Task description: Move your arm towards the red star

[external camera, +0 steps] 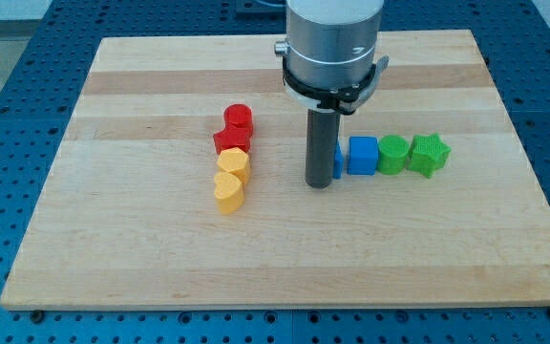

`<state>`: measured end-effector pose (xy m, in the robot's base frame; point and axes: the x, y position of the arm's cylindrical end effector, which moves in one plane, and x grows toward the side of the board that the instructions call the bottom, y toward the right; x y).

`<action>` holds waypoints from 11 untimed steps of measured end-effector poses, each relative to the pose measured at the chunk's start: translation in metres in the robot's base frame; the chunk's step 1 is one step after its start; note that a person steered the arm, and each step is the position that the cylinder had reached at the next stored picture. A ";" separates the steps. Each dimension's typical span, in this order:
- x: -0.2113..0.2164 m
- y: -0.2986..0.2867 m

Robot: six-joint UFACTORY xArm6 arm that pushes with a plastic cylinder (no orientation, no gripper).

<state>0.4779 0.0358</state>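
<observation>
The red star (230, 140) sat left of centre on the wooden board (141, 248), second in a short column of four touching blocks. Above it was a red block (239, 118) of rounded shape; below it came a yellow block (234, 162) and a yellow heart (227, 192). My tip (320, 182) rested on the board to the view's right of that column, apart from the star. It carried no gripper, so it grasped nothing. Just behind the rod, partly hidden, was a blue block (338, 158), starting a row running right: a blue cube (363, 155), a green block (393, 154) and a green star (429, 154).
</observation>
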 end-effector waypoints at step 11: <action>-0.049 -0.134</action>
